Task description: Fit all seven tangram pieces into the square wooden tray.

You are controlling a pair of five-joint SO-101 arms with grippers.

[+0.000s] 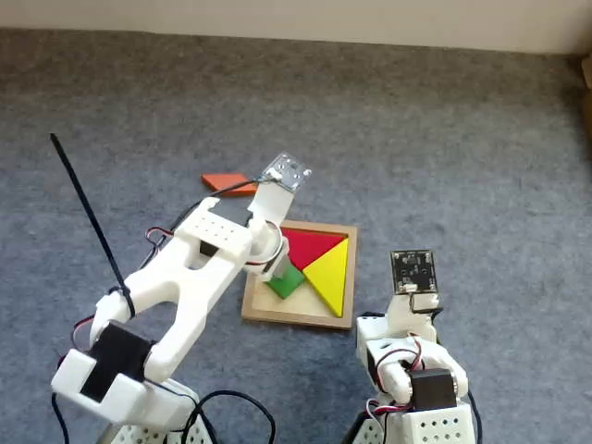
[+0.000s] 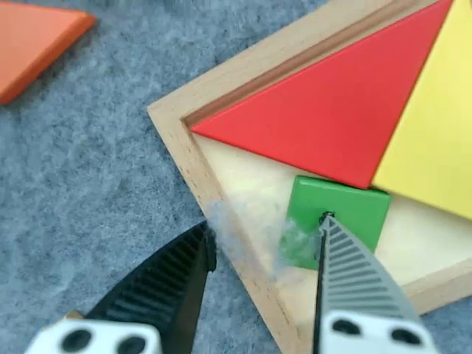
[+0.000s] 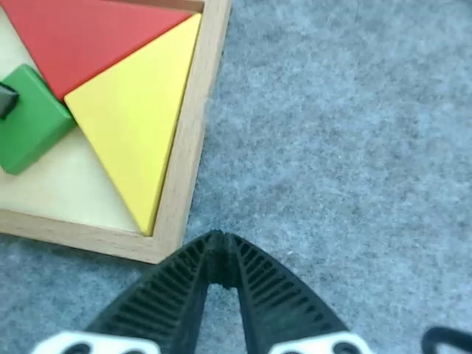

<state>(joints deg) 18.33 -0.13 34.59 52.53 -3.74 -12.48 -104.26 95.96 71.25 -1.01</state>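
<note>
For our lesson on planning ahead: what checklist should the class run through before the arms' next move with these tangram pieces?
1. The left gripper is open: ok.
2. Its fingers are clear of the tray rim: not ok, they straddle it.
3. The green square is inside the tray: ok, touching the red triangle.
4. The red triangle and yellow triangle sit edge to edge: ok.
5. The orange piece is in the tray: not ok, it lies on the carpet.
6. The right gripper is clear of the tray: ok, shut, over carpet.
</note>
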